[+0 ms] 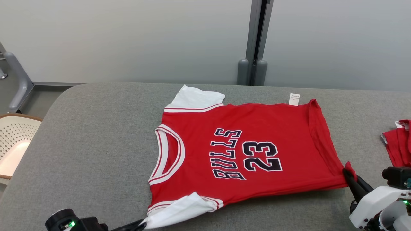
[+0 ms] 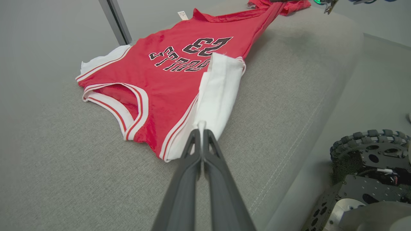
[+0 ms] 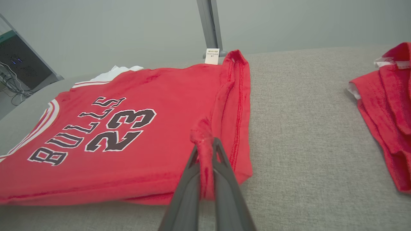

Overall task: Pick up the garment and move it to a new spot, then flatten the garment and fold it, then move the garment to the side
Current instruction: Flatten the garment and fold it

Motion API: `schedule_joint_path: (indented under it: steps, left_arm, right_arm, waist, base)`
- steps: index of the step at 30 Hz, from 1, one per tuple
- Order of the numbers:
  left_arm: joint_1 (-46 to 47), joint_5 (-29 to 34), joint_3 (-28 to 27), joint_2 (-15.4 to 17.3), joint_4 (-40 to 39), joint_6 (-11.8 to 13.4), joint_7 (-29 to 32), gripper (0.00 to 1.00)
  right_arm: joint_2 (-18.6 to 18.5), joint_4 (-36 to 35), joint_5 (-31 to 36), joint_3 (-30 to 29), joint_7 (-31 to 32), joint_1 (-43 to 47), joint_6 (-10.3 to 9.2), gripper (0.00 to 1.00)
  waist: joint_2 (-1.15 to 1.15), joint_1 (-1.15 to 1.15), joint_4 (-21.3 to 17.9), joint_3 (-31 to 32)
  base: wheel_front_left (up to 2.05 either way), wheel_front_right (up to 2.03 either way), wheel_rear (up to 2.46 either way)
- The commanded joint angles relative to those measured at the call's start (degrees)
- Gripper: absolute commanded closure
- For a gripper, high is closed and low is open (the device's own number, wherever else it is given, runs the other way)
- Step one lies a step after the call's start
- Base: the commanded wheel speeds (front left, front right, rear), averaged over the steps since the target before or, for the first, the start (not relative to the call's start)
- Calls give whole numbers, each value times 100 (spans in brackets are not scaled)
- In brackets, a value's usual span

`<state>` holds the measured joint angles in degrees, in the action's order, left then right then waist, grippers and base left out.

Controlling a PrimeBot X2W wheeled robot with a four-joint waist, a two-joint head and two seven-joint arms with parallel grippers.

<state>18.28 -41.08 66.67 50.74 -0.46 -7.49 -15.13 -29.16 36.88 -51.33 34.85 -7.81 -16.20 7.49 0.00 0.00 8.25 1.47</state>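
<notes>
The garment [image 1: 257,134] is a red jersey with white sleeves and "BULLS 23" print, spread across the grey table, collar to the left. My left gripper [image 1: 141,224] is shut on the tip of the near white sleeve [image 2: 218,96], as the left wrist view shows at the gripper [image 2: 201,131]. My right gripper [image 1: 348,173] is shut on the near hem corner, a pinch of red cloth standing between its fingers [image 3: 205,144]. The garment's near side is held up off the table between my grippers; only the far part lies on it.
Another red garment [image 1: 398,144] lies at the table's right edge, seen also in the right wrist view [image 3: 388,112]. A white perforated chair [image 1: 16,138] stands off the left edge. The robot's wheeled base [image 2: 369,160] sits beside the table's [image 1: 96,134] near edge.
</notes>
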Motion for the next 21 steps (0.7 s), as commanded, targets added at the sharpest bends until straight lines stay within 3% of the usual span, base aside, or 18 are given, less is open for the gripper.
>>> schedule_joint_path:
  steps: [1, 8, 21]
  left_arm:
    - [129, -36, -39, 56, -2, 4, 2, 100]
    - [409, -127, -285, -5, 18, 5, 1, 100]
    - [1637, -119, -29, -27, 488, 5, 238, 100]
  right_arm:
    - [-54, -45, -32, -58, -19, 43, 0, 100]
    - [-23, -288, 113, -406, -6, 33, -1, 100]
    - [430, -271, 933, -654, 249, -637, 0, 100]
  waist:
    - [0, 0, -6, -6]
    - [0, 0, -91, -161]
    - [0, 0, -399, -698]
  base:
    - [0, 0, 0]
    - [0, 0, 0]
    - [0, 0, 0]
